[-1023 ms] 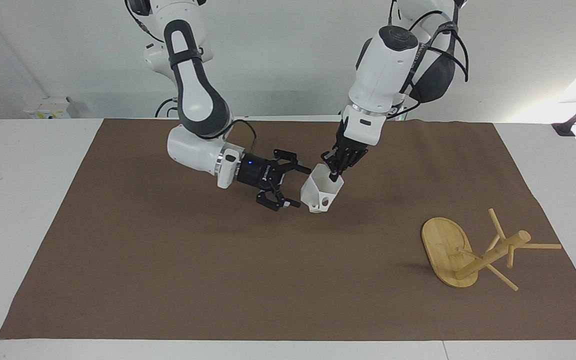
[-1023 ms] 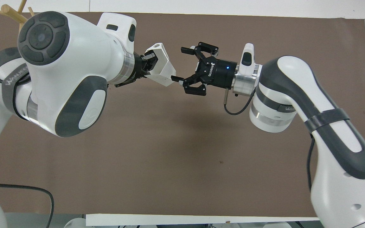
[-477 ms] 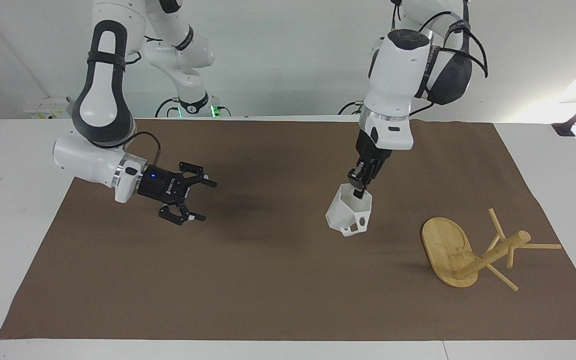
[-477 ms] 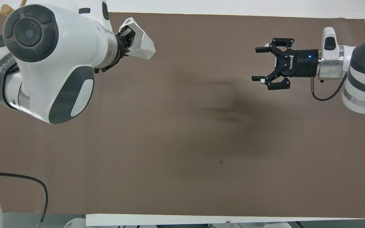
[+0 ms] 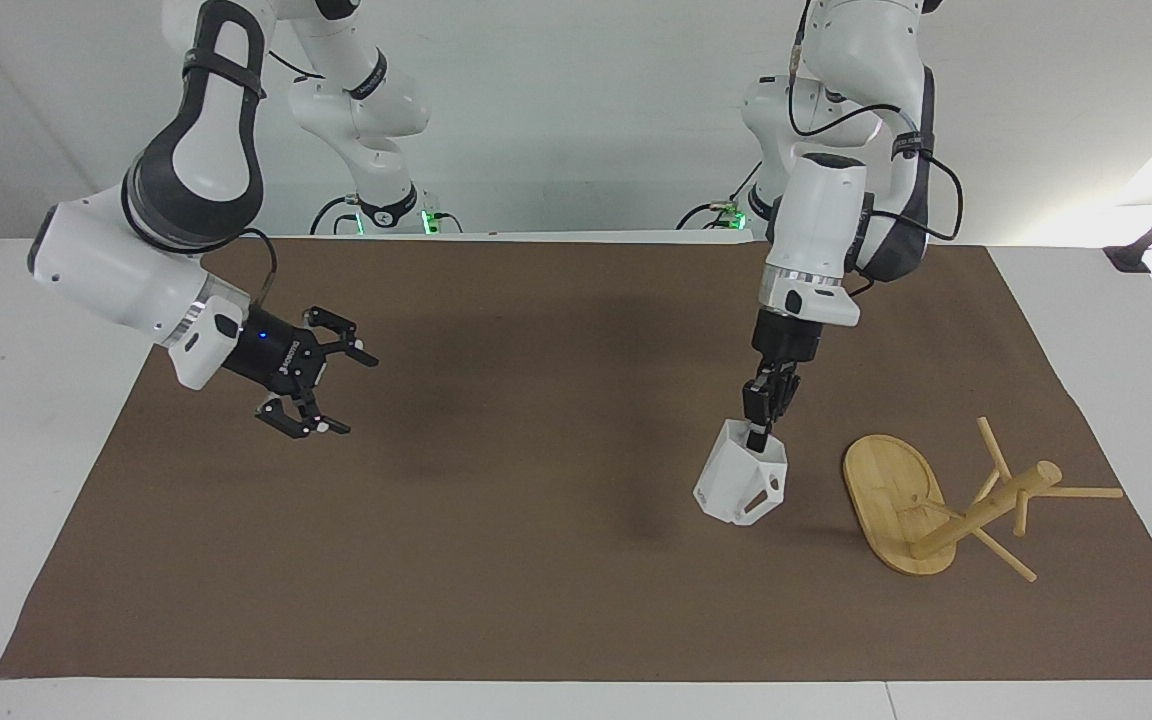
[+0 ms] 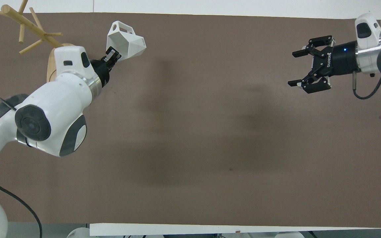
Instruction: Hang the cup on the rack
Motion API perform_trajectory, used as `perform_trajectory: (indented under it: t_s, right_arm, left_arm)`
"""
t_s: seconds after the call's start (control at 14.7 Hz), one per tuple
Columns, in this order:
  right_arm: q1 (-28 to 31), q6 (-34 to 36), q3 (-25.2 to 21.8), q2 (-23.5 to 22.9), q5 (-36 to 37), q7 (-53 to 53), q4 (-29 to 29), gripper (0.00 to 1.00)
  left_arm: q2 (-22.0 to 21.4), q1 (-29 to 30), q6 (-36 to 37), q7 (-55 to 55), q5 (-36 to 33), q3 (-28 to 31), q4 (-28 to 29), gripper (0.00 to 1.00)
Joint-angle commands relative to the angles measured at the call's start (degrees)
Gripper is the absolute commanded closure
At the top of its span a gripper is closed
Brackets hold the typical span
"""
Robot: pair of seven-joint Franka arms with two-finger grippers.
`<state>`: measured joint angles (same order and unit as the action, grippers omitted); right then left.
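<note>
- the cup (image 5: 740,487) is held in the air at the lower right of centre in the facing view, just beside the rack (image 5: 946,503), tilted, with its open hexagonal rim turned up toward the arm.
- the left gripper (image 5: 758,428) is pinched on the cup's rim wall; in the overhead view the same grip (image 6: 112,54) is seen at the upper left, with the cup (image 6: 125,45) jutting out past the fingertips.
- the cup is judged light, rigid and hard-walled; the matte faceted sides should offer flat faces to a pinch, but a grip on one thin wall could let it swing or twist.
- the angular handle, seen at the cup's lower side in the facing view, is left free, which is what a peg would need to pass through.
- the rack (image 6: 25,24) stands upright on its flat base, but it is judged light and easily pushed; any contact should be gentle.
- the right gripper (image 5: 308,386) is spread open and empty, drawing back over the mat (image 5: 496,560) at the left of the facing view (image 6: 309,69).
</note>
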<state>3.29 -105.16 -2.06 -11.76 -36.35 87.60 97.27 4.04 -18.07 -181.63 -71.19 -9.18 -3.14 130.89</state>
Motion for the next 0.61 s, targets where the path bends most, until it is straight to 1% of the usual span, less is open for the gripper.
perform_trajectory:
  t_s: [0.0, 0.07, 0.14, 0.34, 0.55]
  right_arm:
    - [1.54, 3.99, 0.48, -0.37, 8.11, -7.14, -4.70, 0.00]
    - [1.63, 5.04, 0.39, -0.37, 11.09, -13.09, -6.20, 0.00]
    - [1.54, 6.10, 0.39, -0.37, 14.08, -19.59, -7.86, 0.00]
    - [0.84, 11.54, 0.48, -0.02, 22.44, -32.10, -12.09, 0.00]
    - [0.75, 19.61, 0.56, 1.12, 29.47, -47.64, -17.71, 0.00]
  left_arm:
    - [-3.69, 2.77, -12.99, 1.05, -1.19, -0.29, 10.41, 1.00]
    - [-2.99, 3.12, -18.27, 1.14, -1.19, -0.29, 12.78, 1.00]
    - [-2.46, 3.91, -19.10, 1.40, -1.19, -0.29, 13.77, 1.00]
    - [-2.02, 4.18, -19.11, 1.84, -1.28, -0.29, 13.08, 1.00]
    - [-0.88, 8.21, -19.11, 1.67, -2.15, -0.37, 11.23, 1.00]
